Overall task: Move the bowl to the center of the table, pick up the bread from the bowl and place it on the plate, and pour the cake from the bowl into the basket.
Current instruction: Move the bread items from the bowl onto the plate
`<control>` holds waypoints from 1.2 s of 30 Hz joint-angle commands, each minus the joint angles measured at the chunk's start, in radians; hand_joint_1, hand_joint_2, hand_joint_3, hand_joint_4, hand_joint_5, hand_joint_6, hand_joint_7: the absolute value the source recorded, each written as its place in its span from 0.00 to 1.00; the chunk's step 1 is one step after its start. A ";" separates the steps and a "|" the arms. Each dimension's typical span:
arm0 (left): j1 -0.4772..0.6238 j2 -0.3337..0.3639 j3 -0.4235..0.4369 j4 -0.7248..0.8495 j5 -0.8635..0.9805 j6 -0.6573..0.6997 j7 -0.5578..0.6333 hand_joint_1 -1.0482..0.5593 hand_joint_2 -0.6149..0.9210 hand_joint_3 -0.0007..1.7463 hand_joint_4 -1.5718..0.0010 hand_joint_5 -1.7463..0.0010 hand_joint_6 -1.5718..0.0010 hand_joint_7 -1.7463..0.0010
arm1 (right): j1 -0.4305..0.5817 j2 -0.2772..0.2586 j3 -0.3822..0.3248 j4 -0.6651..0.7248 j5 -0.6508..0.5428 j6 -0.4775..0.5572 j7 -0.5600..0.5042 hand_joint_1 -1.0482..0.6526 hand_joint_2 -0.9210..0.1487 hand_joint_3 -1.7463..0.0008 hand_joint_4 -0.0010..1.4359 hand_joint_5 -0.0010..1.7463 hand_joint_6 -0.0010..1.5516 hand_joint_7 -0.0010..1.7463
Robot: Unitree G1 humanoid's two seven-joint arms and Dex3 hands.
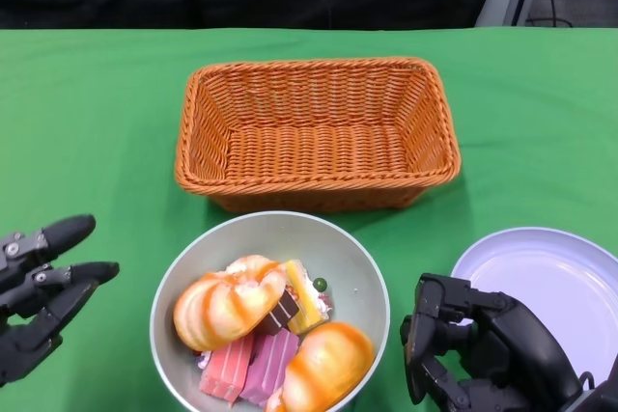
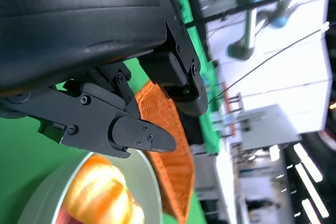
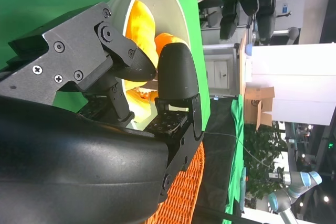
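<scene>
At the lower right of the head view, nearest the camera, the robot's black right hand point(image 1: 483, 354) sits with its fingers curled in and holding nothing, just beside the right rim of the round grey-green bowl point(image 1: 372, 287) and apart from it. The right wrist view agrees: the bowl's rim lies just past the fingertips. At the lower left, the black left hand point(image 1: 43, 282) has its fingers about half open and empty, a little farther from the bowl's left side.

The bowl sits at lower centre, directly below the rectangular orange wicker basket point(image 1: 314, 132), which fills the upper middle. In the bowl lie two glazed orange-and-white bread rolls: one point(image 1: 227, 301) on the left, its long axis rising toward the upper right, another point(image 1: 323, 364) at the lower right, nearer the right hand. Between them are pink point(image 1: 229, 366) and magenta cake slices point(image 1: 270, 364).

The pale lavender round plate point(image 1: 560, 282) lies at right, partly behind the right hand, so the right hand seems better placed for the bread. Bare green tablecloth point(image 1: 97, 142) gives open room at both sides; bowl and basket are close together, with only a narrow gap.
</scene>
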 commanded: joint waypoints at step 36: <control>0.035 -0.071 -0.049 0.042 0.032 -0.152 0.060 0.63 0.97 0.30 0.52 0.19 0.49 0.38 | 0.079 -0.136 -0.018 -0.346 -0.116 -0.028 -0.053 0.44 0.05 0.94 0.44 0.63 0.46 0.35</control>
